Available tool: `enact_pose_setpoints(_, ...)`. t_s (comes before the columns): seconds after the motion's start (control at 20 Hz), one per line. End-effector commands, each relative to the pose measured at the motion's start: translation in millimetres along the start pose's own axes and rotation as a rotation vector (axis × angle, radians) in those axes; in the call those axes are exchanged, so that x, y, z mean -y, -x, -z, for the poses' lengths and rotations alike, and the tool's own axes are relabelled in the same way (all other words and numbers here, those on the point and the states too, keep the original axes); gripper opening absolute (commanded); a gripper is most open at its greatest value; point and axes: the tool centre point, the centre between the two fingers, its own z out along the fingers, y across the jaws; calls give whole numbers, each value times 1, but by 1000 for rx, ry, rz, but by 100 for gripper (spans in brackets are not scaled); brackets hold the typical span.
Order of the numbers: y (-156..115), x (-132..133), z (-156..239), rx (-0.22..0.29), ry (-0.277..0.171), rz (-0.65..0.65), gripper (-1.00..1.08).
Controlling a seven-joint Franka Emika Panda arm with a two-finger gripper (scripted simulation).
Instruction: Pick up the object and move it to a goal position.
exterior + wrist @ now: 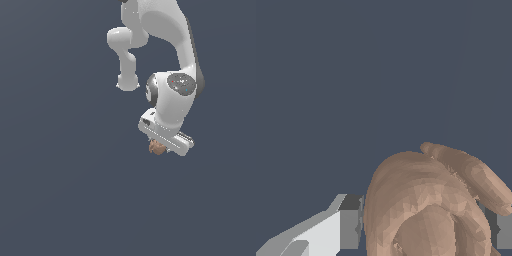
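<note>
Reddish-brown and ridged, the object [431,205] filled the near part of the wrist view, sitting squarely between the two fingers: one grey-and-white finger [348,222] lay at its nine o'clock and the dark edge of the other showed at its three o'clock. Both pads appeared to press against its flanks, so the jaws stood part-way apart and clamped on the lump rather than closed on nothing. A longer ridge ran from the top of the mass out toward four o'clock, which suggested that the long axis lay slanted across the line between the fingers rather than along it; how deep the lump sat in the grip could not be told.

Farther off, in the exterior view, the gripper [161,148] hung at the end of the white arm [172,100], and the object peeked out beneath the hand at about seven o'clock from the wrist housing. Nothing but flat dark-blue ground lay around it; no shadow or contact line showed, so whether the thing was off the surface could not be judged. No goal marker was visible in either view. With the hold apparently made, the coming move depended on the lump staying centred between the pads during the carry.
</note>
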Motion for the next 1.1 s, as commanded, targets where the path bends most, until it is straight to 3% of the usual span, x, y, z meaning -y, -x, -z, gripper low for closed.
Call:
enact_pose_setpoints(0.0,17,1,24,0,-1,0,-100)
enact_pose_setpoints(0.6,96,9,139,-2,0,0,-100)
enact_pose_setpoints(1.05,130,14,190,-2,0,0,-100)
